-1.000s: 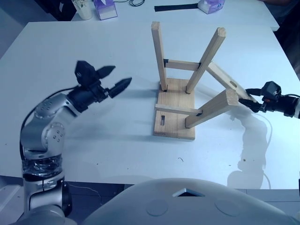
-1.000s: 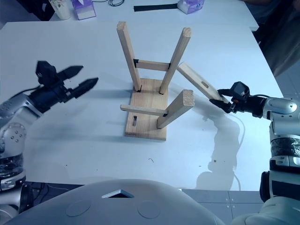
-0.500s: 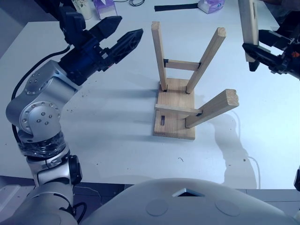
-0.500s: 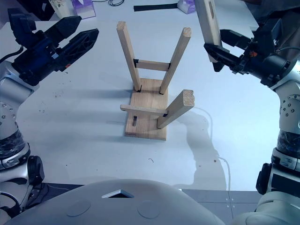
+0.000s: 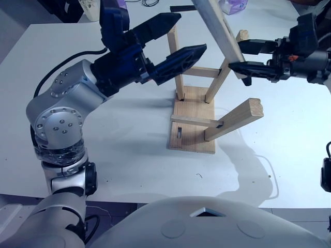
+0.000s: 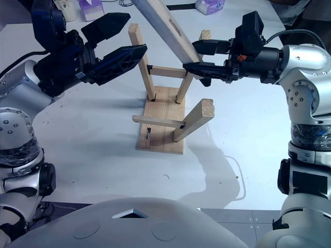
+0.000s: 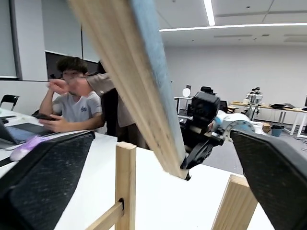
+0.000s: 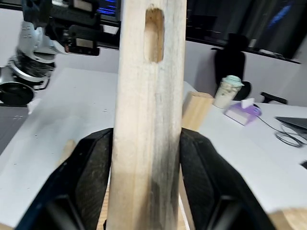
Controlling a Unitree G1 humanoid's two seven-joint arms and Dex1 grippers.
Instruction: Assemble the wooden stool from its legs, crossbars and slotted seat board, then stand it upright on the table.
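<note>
Right jaws clench the loose leg's [image 5: 220, 28] lower end, aloft at twelve o'clock of the seat board [image 5: 191, 142] on the worktop [image 5: 124, 129]. Left jaws hang released at ten o'clock. The wood is probably stiff and light; gripping nearer mid-length would likely curb levering.

You're working over a white table [image 5: 124, 139], with a second white table [image 5: 264, 13] butted against its twelve o'clock edge. Purple tissue boxes [image 6: 92, 9] sit there at eleven and one o'clock. Beyond, you have pale walls [image 7: 268, 67], long ceiling light strips [image 7: 209, 12] and desks [image 7: 283, 109] far back.
</note>
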